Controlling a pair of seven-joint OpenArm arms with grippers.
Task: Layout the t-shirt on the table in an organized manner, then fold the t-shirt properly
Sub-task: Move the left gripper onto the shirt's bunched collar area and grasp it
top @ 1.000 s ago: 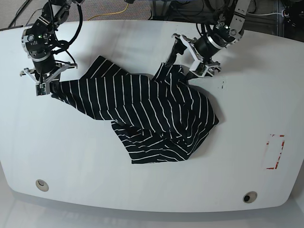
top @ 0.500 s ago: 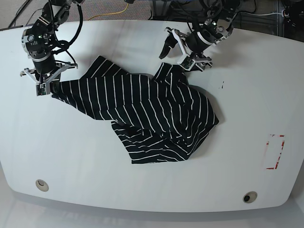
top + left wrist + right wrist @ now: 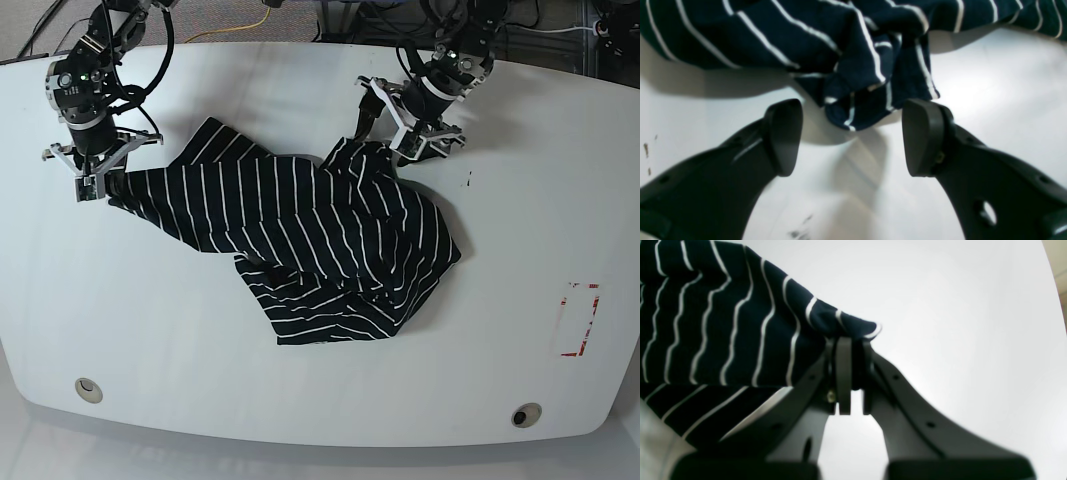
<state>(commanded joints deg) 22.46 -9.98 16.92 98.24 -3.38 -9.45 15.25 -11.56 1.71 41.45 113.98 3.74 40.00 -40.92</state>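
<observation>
The t-shirt (image 3: 310,240), dark navy with thin white stripes, lies crumpled across the middle of the white table (image 3: 200,340). My right gripper (image 3: 100,182), at the left of the base view, is shut on the shirt's left corner; the right wrist view shows the fingertips (image 3: 844,350) pinching a fold of the t-shirt (image 3: 723,333). My left gripper (image 3: 388,138) is open at the shirt's far edge. In the left wrist view my left gripper (image 3: 853,140) straddles a bunched tip of the t-shirt (image 3: 857,66), with both pads (image 3: 783,133) apart from the cloth.
A red rectangular marking (image 3: 580,320) sits near the table's right edge. Two small round holes (image 3: 88,388) (image 3: 525,413) are along the near edge. Cables (image 3: 250,20) lie on the floor beyond the far edge.
My left gripper swung left and away from the shirt, then came back down over its far edge, still open. The right gripper and the shirt have not moved.
</observation>
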